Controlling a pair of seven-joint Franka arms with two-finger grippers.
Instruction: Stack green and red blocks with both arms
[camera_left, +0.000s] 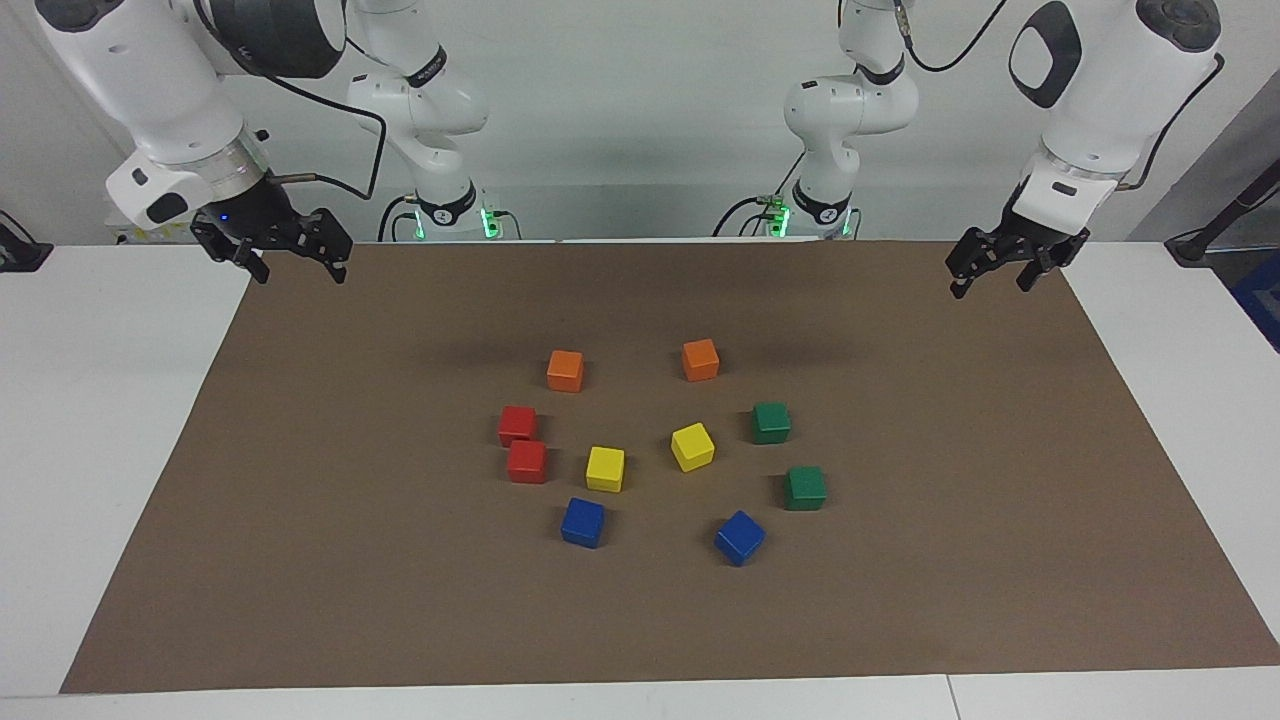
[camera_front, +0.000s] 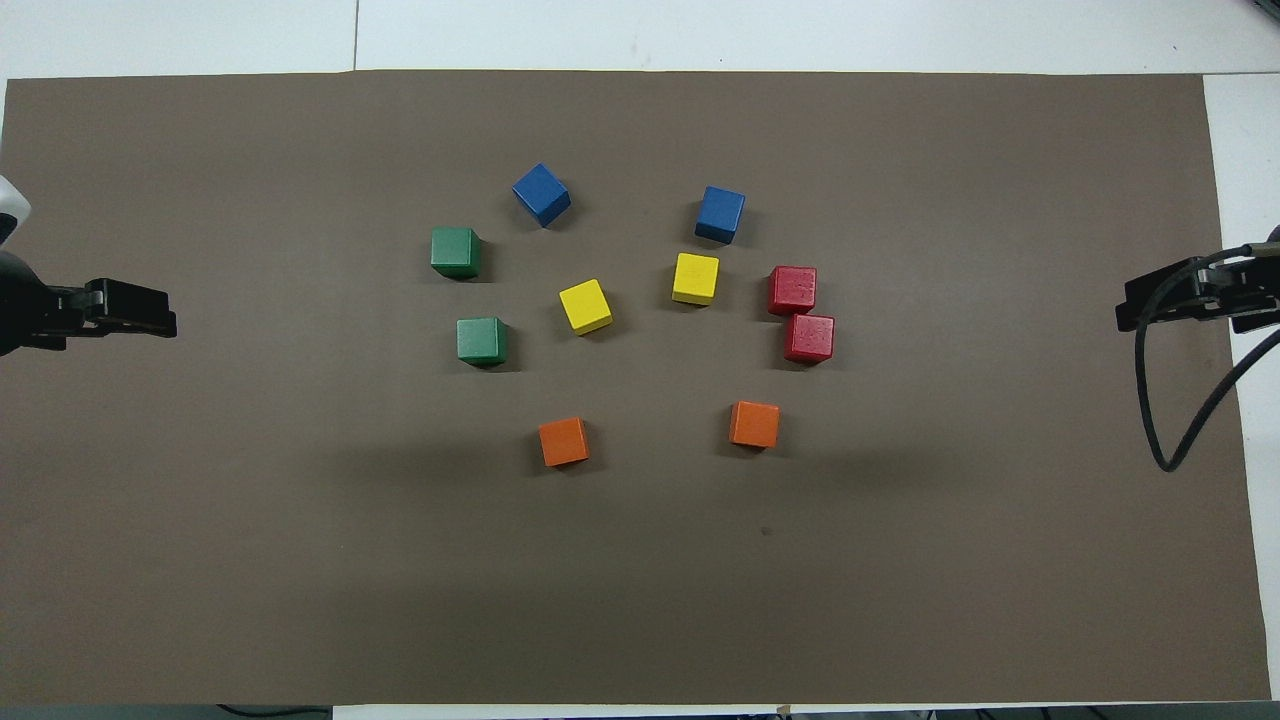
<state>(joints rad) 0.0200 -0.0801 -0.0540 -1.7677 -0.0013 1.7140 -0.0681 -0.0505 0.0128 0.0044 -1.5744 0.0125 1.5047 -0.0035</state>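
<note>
The left gripper (camera_left: 1005, 272) is hanging at the upper right of the facing view, fingers apart, holding nothing. The right gripper (camera_left: 290, 258) is hanging at the upper left, also spread and empty. Both are over the brown mat (camera_left: 300, 500). At frame centre, the two red blocks (camera_left: 522, 442) are touching; the two green blocks (camera_left: 788, 455) are sitting apart. No writing is readable.

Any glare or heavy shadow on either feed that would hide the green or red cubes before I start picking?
Facing view: even light, no glare on the brown paper mat; soft blurred shadows lie by the two orange cubes, nearer the robots than the matte red cubes and dark green cubes. Overhead view: each cube casts only a short dark edge, all ten cubes sharp.
</note>
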